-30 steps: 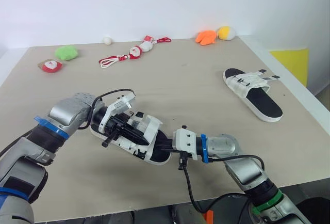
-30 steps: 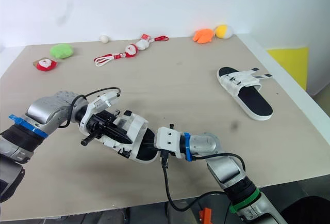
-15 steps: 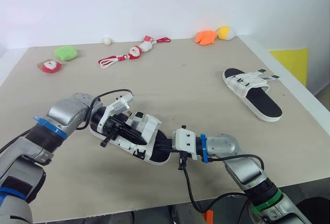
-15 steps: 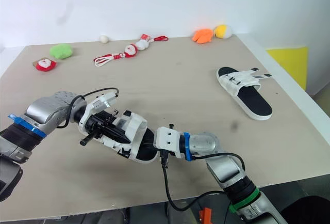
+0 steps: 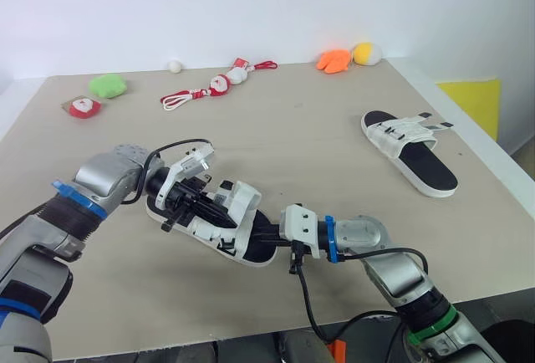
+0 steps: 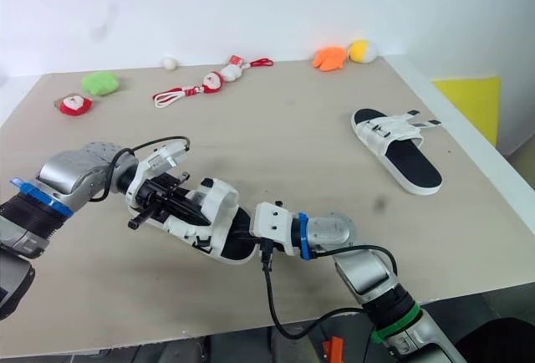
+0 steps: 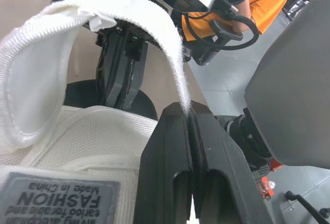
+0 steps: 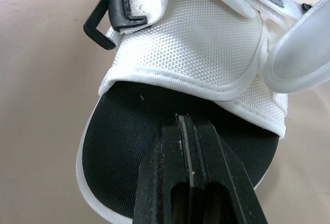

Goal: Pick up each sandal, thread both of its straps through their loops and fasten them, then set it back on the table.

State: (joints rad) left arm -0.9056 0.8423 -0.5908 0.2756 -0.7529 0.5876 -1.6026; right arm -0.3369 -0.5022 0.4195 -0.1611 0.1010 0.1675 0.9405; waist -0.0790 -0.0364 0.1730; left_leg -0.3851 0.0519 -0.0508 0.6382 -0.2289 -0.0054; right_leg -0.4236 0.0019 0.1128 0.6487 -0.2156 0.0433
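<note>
White mesh sandal (image 8: 191,53); looped fuzzy strap (image 7: 149,25)

left tool (image 5: 194,206) and right tool (image 5: 266,234) meet at near sandal (image 5: 240,209).

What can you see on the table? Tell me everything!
near sandal: one, white and black, table's near middle
far sandal: one, white and black, table's right side
strap: one, white, arching up from near sandal
green plush: one, green, far left
red-and-white toy: one, beside green plush
corded toys: one string, red and white, far middle
ball: one, white, far edge
orange plush: one, orange, far right corner
yellow plush: one, yellow, beside it
table: one, beige
left tool: one, black, shut on strap
right tool: one, black, shut, at near sandal's toe
</note>
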